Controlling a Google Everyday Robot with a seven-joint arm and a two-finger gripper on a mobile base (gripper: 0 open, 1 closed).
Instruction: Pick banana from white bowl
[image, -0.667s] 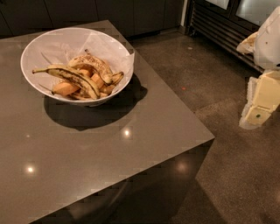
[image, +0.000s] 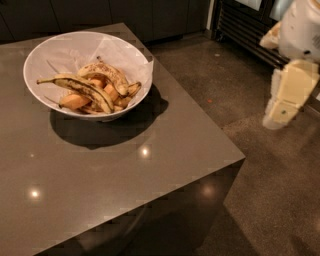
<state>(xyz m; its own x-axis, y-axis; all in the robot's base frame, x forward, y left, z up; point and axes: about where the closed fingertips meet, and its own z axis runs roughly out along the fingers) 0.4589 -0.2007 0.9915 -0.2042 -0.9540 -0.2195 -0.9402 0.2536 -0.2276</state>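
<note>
The white bowl (image: 40, 57) stands on the far left part of the dark grey table (image: 150, 165). In it lies the plump speckled banana (image: 109, 72), curved, at the middle right of the bowl. A slimmer banana with black streaks (image: 80, 87) lies in front of it, with orange fruit chunks (image: 74, 101) beside and under them. My gripper (image: 278, 119) hangs off the table's right side, over the floor, far from the bowl and holding nothing.
The table's right edge lies between the gripper and the bowl. A dark slatted cabinet or rack (image: 240, 30) stands at the back right. The floor (image: 270, 190) is speckled concrete.
The gripper has moved slightly up and to the left. The bowl and its contents have not moved.
</note>
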